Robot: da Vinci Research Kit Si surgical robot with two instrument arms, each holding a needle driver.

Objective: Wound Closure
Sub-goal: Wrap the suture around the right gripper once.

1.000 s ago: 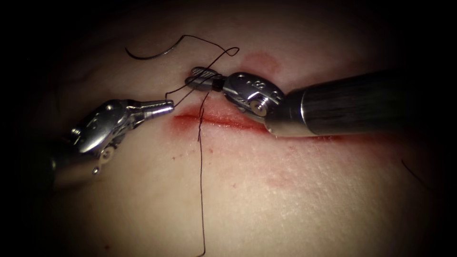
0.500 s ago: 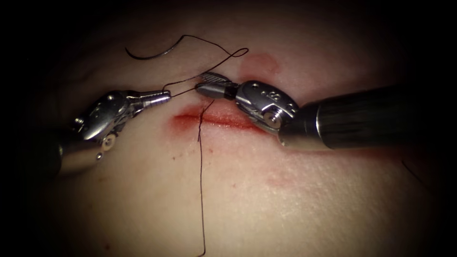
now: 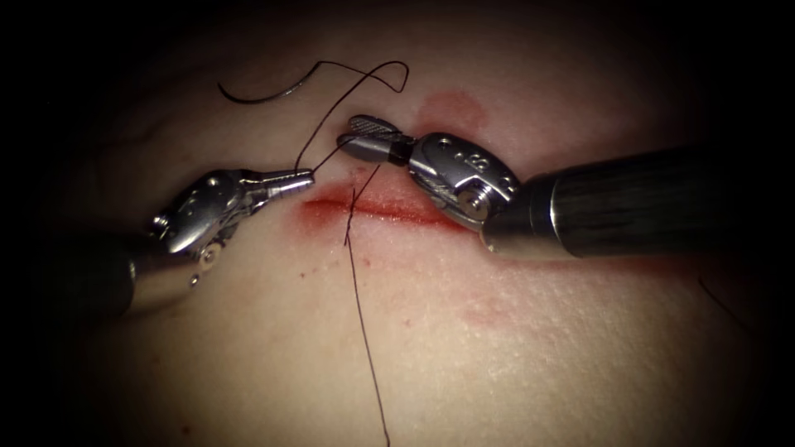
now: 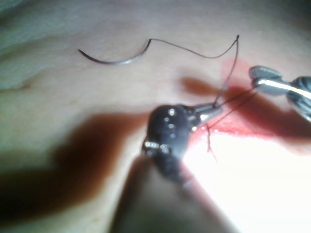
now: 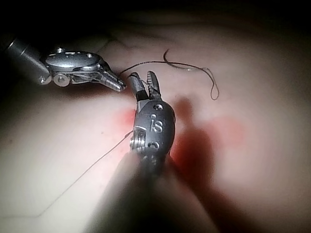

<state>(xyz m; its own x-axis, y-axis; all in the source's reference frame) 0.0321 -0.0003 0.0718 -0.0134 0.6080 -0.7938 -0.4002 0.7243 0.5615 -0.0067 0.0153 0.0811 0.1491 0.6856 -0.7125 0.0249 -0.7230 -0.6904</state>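
Note:
The curved needle [image 3: 257, 97] lies free on the tissue [image 3: 513, 364] beyond the cut [image 3: 397, 210], towards the left, held by neither tool; it is also seen in the left wrist view [image 4: 116, 60]. Its thread [image 3: 364, 73] arcs right, then drops to my left tool [image 3: 308, 175], whose jaws are shut on the thread just left of the cut's end. My right tool [image 3: 352, 137] hovers above the cut with its jaws open [image 5: 146, 80], a strand running from the left tool's tip [image 4: 216, 109] to them. A thread tail [image 3: 364, 331] crosses the cut and trails toward the near edge.
Red fluid lines the cut, and a faint red patch [image 3: 451, 108] marks the tissue beyond it. The right tool's dark shaft [image 3: 646, 199] lies over the cut's right part. A short dark strand [image 3: 719, 302] lies at the far right.
The left tool, still shut on the thread, edged slightly right. The right tool shifted right. The thread loop rose and the tail swung right.

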